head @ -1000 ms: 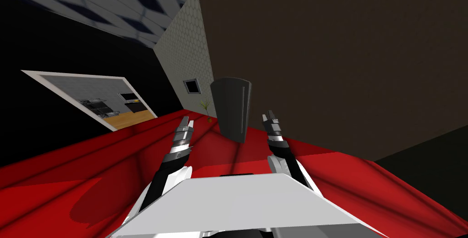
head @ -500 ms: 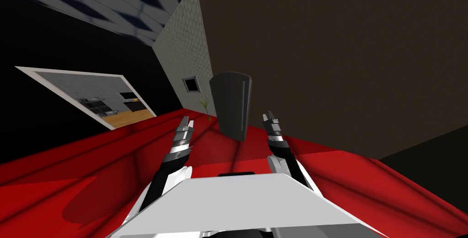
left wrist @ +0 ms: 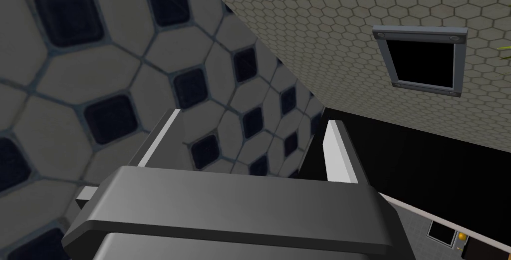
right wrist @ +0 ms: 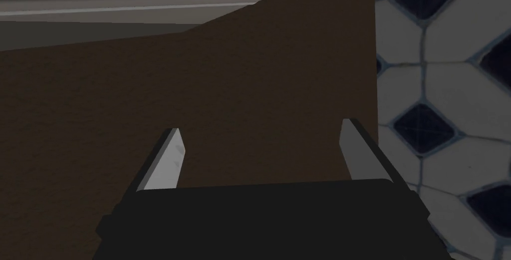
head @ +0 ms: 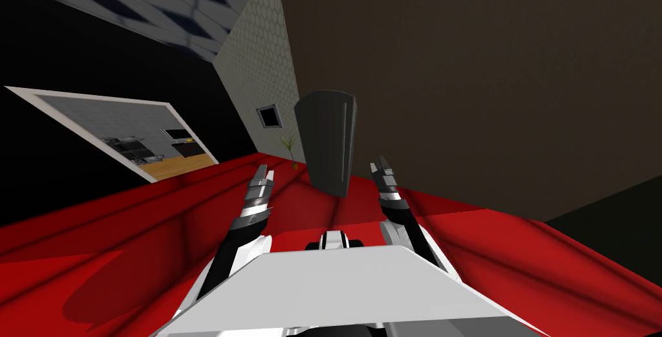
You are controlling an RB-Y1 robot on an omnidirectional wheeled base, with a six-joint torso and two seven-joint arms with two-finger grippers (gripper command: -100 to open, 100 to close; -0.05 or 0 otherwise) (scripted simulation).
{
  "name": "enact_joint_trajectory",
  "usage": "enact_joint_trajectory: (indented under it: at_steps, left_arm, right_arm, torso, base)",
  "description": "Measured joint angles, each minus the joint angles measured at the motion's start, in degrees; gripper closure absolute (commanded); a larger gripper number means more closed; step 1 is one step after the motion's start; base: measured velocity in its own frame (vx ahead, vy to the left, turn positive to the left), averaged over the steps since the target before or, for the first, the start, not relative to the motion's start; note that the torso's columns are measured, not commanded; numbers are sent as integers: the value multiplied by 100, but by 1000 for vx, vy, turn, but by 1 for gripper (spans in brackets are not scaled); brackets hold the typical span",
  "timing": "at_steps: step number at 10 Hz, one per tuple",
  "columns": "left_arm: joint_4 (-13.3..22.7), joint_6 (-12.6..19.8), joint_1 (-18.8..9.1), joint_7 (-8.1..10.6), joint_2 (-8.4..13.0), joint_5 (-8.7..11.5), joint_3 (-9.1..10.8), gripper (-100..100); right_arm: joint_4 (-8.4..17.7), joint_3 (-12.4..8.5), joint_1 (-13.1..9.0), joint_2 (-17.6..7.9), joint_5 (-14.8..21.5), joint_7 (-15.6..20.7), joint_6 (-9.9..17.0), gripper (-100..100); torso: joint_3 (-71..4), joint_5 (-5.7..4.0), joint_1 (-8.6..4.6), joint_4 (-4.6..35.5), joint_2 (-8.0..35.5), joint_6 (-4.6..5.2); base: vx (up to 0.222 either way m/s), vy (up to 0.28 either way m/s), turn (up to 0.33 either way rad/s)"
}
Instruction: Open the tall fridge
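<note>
The tall fridge point(head: 326, 142) is a dark grey box with a long vertical handle point(head: 346, 139) near its right edge. It stands shut, ahead of me on the red floor point(head: 161, 242), against the brown wall point(head: 485, 81). Both arms are held forward, short of the fridge. My left gripper point(head: 262, 174) hangs left of it, my right gripper point(head: 380, 166) just right of its base. In the wrist views, the left gripper point(left wrist: 249, 142) and the right gripper point(right wrist: 260, 127) each stand open with nothing between the fingers.
A white-framed doorway point(head: 129, 139) on the left opens onto a kitchen, with black area around it. A small potted plant point(head: 291, 149) and a square dark frame point(head: 269, 116) sit at the hex-tiled wall left of the fridge.
The whole head view has shifted: the fridge looks a little taller and the doorway has slid left, so I have moved. Both arms hold the same pose.
</note>
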Motion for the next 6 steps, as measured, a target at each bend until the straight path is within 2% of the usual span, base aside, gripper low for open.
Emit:
enact_joint_trajectory:
  at_steps: [3, 6]
  left_arm:
    - [0, 0, 1, 0, 0, 0, 0, 0]
    - [0, 0, 1, 0, 0, 0, 0, 0]
  right_arm:
    - [57, -82, -9, -356, 169, 144, 77, -100]
    - [167, -187, -19, -653, 444, 383, 178, -100]
  torso:
    - [-32, 0, -2, 22, 19, 0]
    - [-31, -1, -4, 24, 22, 0]
  base:
    - [81, 61, -37]
    - [119, 84, -58]
